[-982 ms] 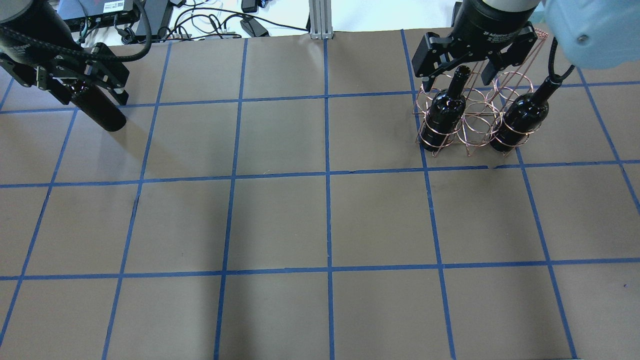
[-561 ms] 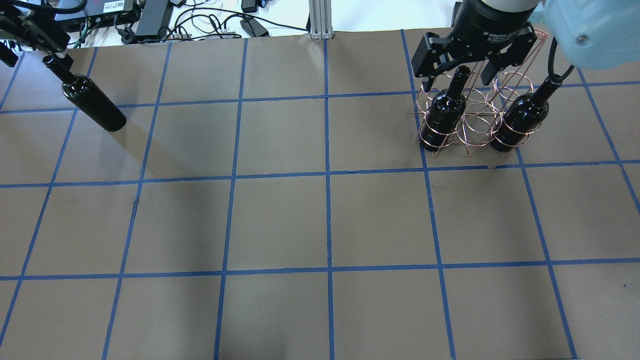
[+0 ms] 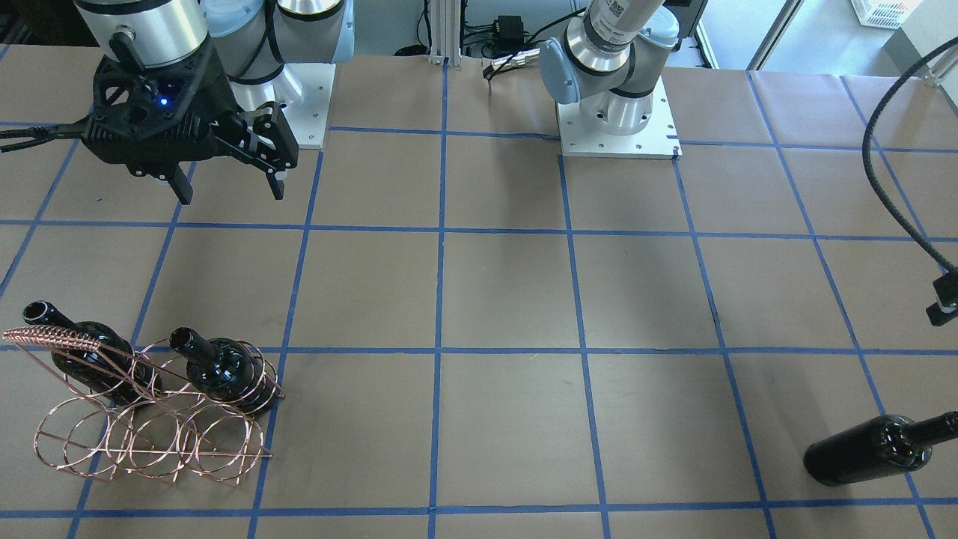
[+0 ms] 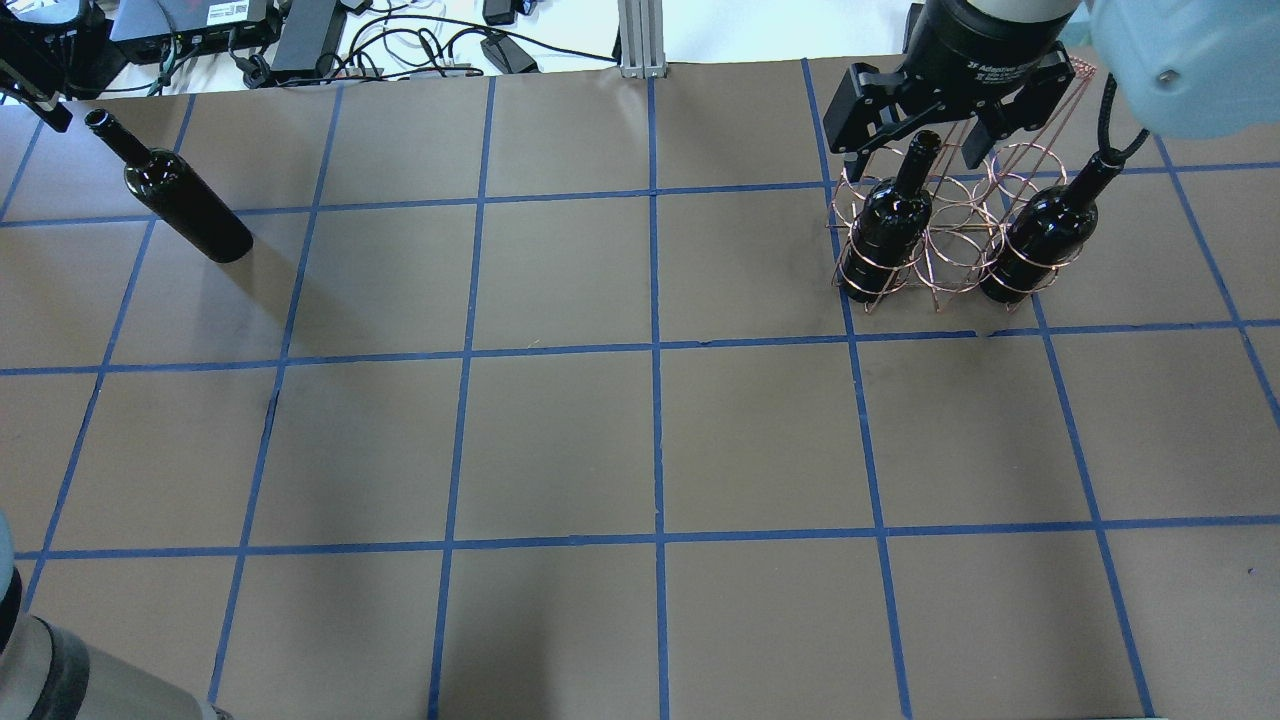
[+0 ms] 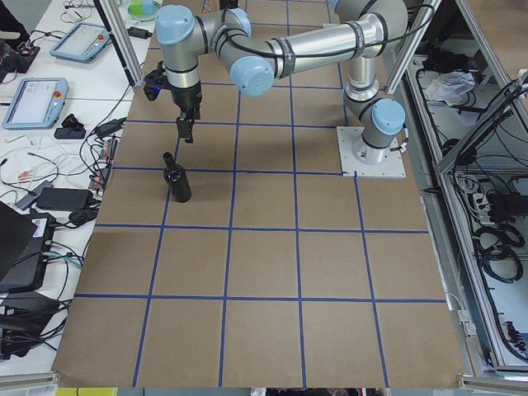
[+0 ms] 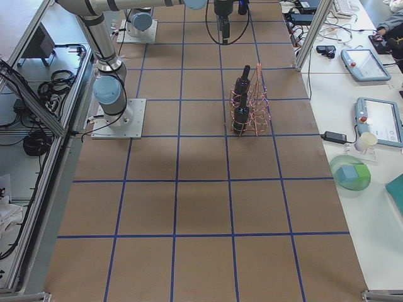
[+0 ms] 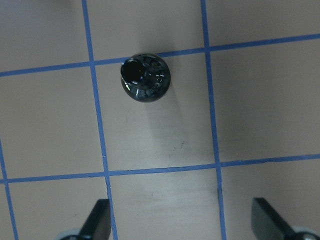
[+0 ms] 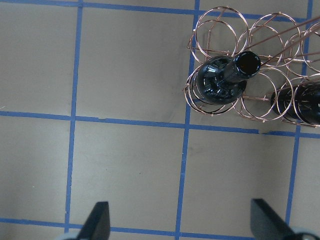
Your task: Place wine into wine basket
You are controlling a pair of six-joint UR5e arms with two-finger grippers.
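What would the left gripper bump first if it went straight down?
Probably the table. The left gripper points down, jaws open, and the upright wine bottle stands beside its line, though depth is unclear.

The bench (image 4: 560, 440) is being looked down on steeply from behind the robot by the overhead camera, and is being faced from the opposite side by the front camera. Only part of its length is being taken in from far off by the camera at each end. The wine basket (image 4: 948, 245) is being framed from close above by the right wrist camera and shared with the overhead, front and right-end views. The lone wine bottle (image 4: 185, 205) is being viewed straight down by the left wrist camera and shared with the overhead, front and left-end views.
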